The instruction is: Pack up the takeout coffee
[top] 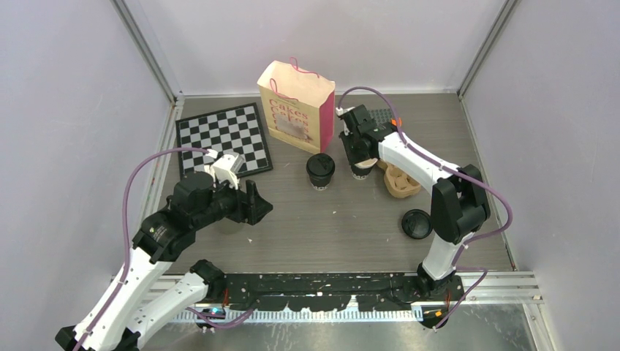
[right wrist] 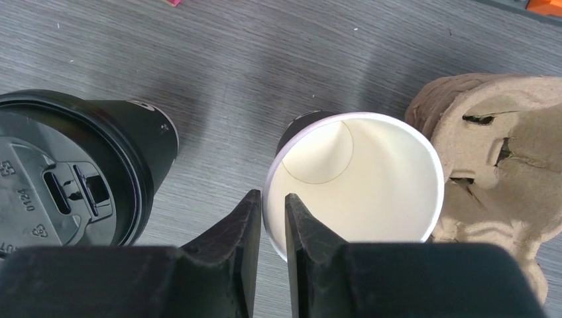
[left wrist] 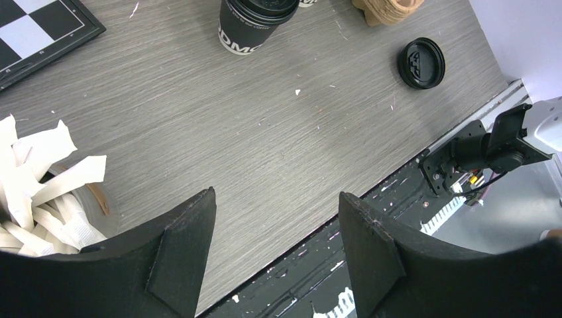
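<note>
Grey wood-grain tabletop (top: pixel 307 227) holds one lidded black paper cup (top: pixel 320 170) and one open black paper cup (right wrist: pixel 358 179), rim pinched by the right tool (right wrist: pixel 272 199); left tool (left wrist: pixel 277 199) hangs released, round black plastic lid (top: pixel 417 223) lies apart, brown cardboard carrier (right wrist: pixel 490 146) unloaded.

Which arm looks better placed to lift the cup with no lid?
Right. The right gripper pinches the lidless cup at its rim, one finger inside, beside the cardboard carrier. The left gripper hangs open near the white sticks, holding nothing.
</note>
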